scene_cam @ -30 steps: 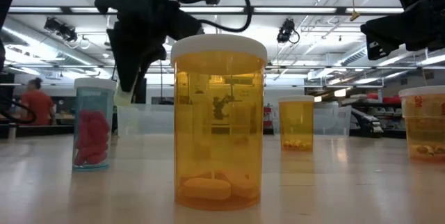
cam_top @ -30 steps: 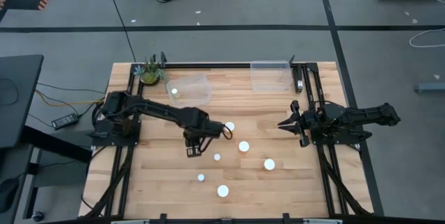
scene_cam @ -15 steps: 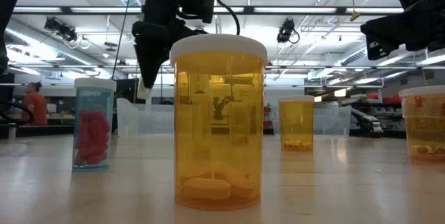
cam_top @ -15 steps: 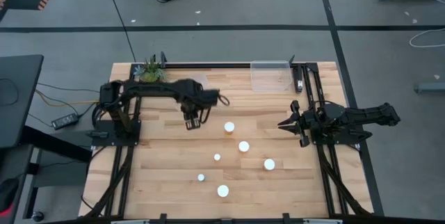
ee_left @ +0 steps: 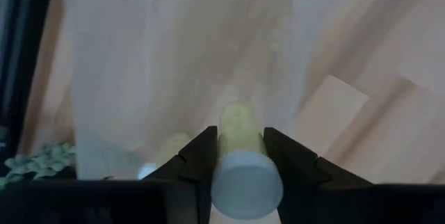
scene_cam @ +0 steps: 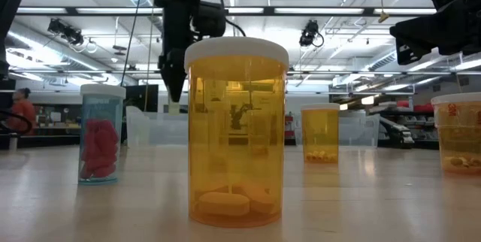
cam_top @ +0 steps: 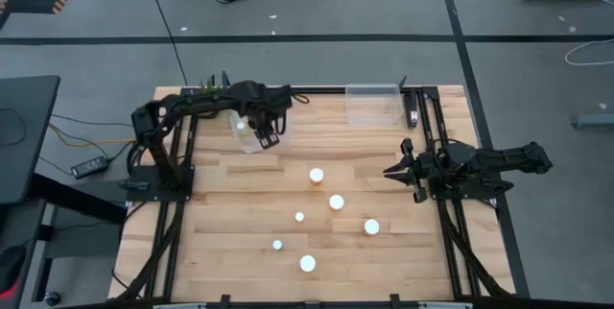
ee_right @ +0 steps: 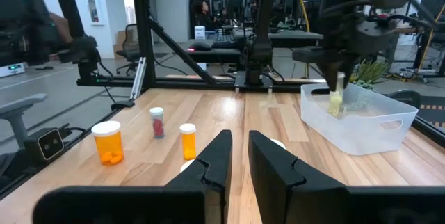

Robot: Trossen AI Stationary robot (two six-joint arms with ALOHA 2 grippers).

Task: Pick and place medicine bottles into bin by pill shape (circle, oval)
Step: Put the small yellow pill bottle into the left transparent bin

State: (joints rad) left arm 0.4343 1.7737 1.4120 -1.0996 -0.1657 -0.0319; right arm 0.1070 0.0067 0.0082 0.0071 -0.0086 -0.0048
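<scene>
My left gripper (cam_top: 264, 137) hangs over the clear bin (cam_top: 251, 142) at the back left, shut on a small medicine bottle (ee_left: 240, 181) with a white cap and a yellowish body. One white-capped bottle (cam_top: 240, 125) lies inside that bin. Several more medicine bottles stand on the table's middle, among them a small one (cam_top: 316, 176) and a wider one (cam_top: 307, 263). In the low view an orange bottle (scene_cam: 235, 129) with oval pills stands nearest. My right gripper (cam_top: 392, 172) waits slightly open at the right side, holding nothing.
A second clear bin (cam_top: 372, 105) stands at the back centre-right. A small plant (ee_left: 42, 163) sits by the left bin's corner. Dark frame rails (cam_top: 434, 136) run along both sides of the table. A person (scene_cam: 22, 110) shows far off in the room.
My left arm has swung from the table's middle back to the left bin, carrying the small bottle. The right arm has not moved.
</scene>
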